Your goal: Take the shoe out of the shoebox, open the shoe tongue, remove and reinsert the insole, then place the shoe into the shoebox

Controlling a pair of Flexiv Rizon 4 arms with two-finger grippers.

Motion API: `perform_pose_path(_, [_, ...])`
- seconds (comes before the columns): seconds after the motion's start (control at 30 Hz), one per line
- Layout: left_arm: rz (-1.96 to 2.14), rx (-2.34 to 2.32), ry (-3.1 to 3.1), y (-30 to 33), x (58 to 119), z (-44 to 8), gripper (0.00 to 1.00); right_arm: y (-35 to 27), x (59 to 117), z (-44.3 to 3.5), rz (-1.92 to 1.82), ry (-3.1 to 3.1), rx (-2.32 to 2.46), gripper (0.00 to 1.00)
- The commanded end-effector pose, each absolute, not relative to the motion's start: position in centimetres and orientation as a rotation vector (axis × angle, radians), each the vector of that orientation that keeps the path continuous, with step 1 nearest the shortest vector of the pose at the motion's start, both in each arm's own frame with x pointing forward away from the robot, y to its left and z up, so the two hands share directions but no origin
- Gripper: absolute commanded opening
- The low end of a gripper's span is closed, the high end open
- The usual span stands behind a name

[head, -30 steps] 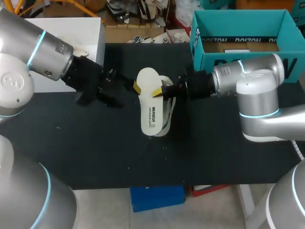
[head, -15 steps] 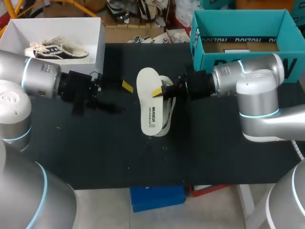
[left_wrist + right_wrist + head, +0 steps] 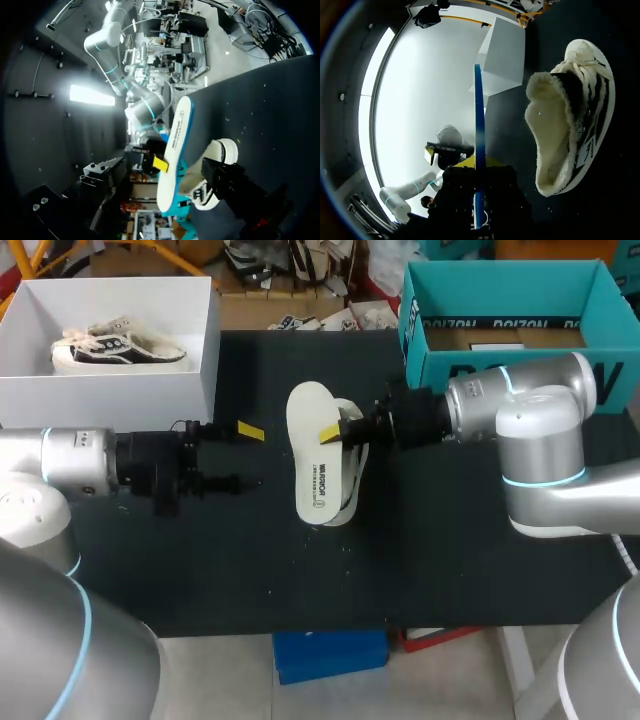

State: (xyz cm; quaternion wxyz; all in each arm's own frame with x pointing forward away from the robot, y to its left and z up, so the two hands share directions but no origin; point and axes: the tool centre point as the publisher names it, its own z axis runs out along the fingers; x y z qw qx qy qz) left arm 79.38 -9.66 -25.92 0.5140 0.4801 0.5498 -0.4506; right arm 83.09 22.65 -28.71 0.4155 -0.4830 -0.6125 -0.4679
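On the table (image 3: 450,560), shoe (image 3: 570,115) out; right gripper (image 3: 337,432) clamps the insole (image 3: 312,465), left gripper (image 3: 243,455) gapes empty; reinserting and boxing remain.

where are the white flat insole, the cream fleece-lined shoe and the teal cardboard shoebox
white flat insole (image 3: 316,480), head view, on its printed upper face.
cream fleece-lined shoe (image 3: 547,130), right wrist view, on the fleecy lining of its opening.
teal cardboard shoebox (image 3: 430,368), head view, on its front outer wall.

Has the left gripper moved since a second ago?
Yes. The left gripper has drawn back leftward from the insole, which has stayed put; a gap now separates them.
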Motion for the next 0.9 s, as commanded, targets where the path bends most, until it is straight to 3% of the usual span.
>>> perform_pose_path(0.03, [-1.052,1.101,1.309,-10.6,79.6,-26.5,1.0,22.7,83.2,-28.8,-1.173,-1.539,-1.213,0.0])
perform_pose_path(0.27, [-1.025,1.067,1.263,-11.6,80.3,-27.8,1.0,22.7,83.2,-28.8,-1.173,-1.539,-1.213,0.0])
perform_pose_path(0.33, [-1.015,1.056,1.247,-11.9,80.5,-27.9,0.9,22.7,83.2,-28.8,-1.173,-1.539,-1.213,0.0])
perform_pose_path(0.47, [-0.999,1.032,1.226,-12.4,81.0,-28.0,0.6,22.7,83.2,-28.8,-1.173,-1.539,-1.213,0.0])
perform_pose_path(0.57, [-0.992,1.02,1.214,-12.9,81.4,-27.8,0.49,22.7,83.2,-28.8,-1.173,-1.539,-1.213,0.0])
perform_pose_path(0.9, [-0.993,1.028,1.206,-14.8,81.9,-27.8,0.53,22.7,83.2,-28.8,-1.173,-1.539,-1.213,0.0])
